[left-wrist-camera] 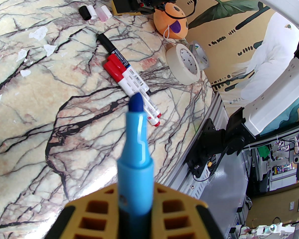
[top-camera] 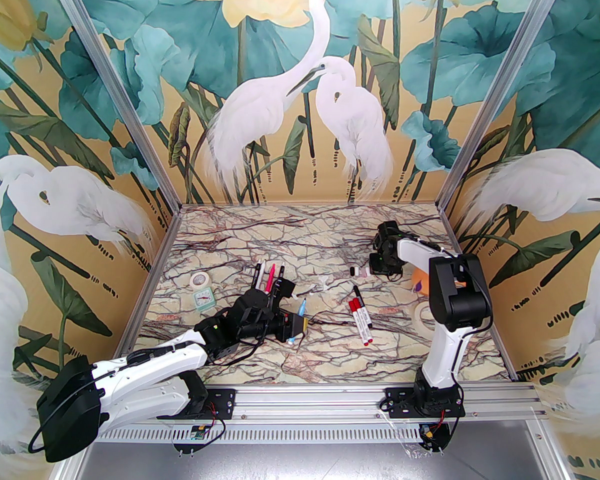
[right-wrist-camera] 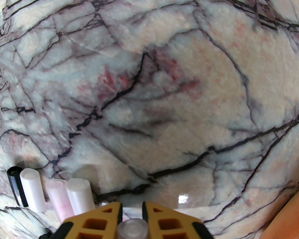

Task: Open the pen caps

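Note:
My left gripper (top-camera: 294, 324) (left-wrist-camera: 135, 203) is shut on a light-blue pen (left-wrist-camera: 135, 138); its dark blue tip is bare and points out over the table. Two red-capped pens (left-wrist-camera: 117, 72) and a black pen (left-wrist-camera: 109, 46) lie together at centre right (top-camera: 360, 315). Three more pens (top-camera: 268, 275) lie beyond the left arm. Black, white, pink and white pen caps (right-wrist-camera: 47, 193) (left-wrist-camera: 96, 12) lie in a row (top-camera: 357, 271). Right beside them my right gripper (top-camera: 380, 266) (right-wrist-camera: 132, 208) hangs low over the table, with a clear pen cap (right-wrist-camera: 132, 229) between its barely parted fingers.
An orange plush face (left-wrist-camera: 170, 21) (top-camera: 420, 280) and a masking-tape roll (left-wrist-camera: 182, 63) (top-camera: 422, 313) sit by the right arm. Another tape roll (top-camera: 198, 280) and a small green clock (top-camera: 201, 299) are at the left. White scraps (left-wrist-camera: 38, 32) dot the middle.

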Controlling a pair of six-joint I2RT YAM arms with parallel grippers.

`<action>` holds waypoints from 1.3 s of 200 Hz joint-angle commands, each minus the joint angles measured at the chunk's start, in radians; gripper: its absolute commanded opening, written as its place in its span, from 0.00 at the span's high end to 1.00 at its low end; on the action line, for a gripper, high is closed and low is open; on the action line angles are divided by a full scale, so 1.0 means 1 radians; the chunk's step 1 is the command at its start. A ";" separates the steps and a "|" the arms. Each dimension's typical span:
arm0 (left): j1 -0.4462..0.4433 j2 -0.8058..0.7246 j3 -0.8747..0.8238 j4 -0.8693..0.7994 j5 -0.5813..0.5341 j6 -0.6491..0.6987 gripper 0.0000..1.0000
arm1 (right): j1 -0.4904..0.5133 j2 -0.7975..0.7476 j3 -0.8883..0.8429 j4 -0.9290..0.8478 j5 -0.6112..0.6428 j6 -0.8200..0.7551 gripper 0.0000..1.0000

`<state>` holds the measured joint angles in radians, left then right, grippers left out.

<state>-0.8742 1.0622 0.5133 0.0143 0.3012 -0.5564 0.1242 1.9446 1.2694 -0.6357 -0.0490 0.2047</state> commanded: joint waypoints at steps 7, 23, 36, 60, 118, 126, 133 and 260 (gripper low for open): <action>0.007 0.004 0.005 0.038 0.015 -0.007 1.00 | -0.001 0.017 0.029 -0.003 -0.013 -0.008 0.74; 0.007 0.004 0.006 0.038 0.015 -0.008 1.00 | -0.001 0.019 0.031 -0.004 -0.017 -0.007 0.73; 0.007 0.005 0.007 0.037 0.014 -0.007 1.00 | 0.000 0.018 0.031 -0.004 -0.017 -0.005 0.73; 0.006 0.006 0.008 0.035 0.017 -0.007 1.00 | 0.000 0.013 0.034 -0.009 -0.017 -0.004 0.72; 0.006 0.012 0.035 -0.027 -0.024 0.001 1.00 | 0.011 -0.096 -0.038 0.007 0.002 0.034 0.67; 0.007 0.012 0.041 -0.046 -0.037 0.000 1.00 | 0.014 -0.124 -0.066 0.014 0.009 0.044 0.66; 0.007 0.009 0.046 -0.059 -0.046 0.000 1.00 | 0.014 -0.152 -0.091 0.021 0.014 0.055 0.65; 0.073 0.245 0.310 -0.343 -0.282 0.084 0.97 | 0.188 -0.968 -0.668 0.234 -0.202 0.312 0.12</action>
<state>-0.8268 1.2331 0.7593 -0.2451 0.0864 -0.5236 0.2901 1.0943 0.6579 -0.4515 -0.1551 0.4610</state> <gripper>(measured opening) 0.194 0.829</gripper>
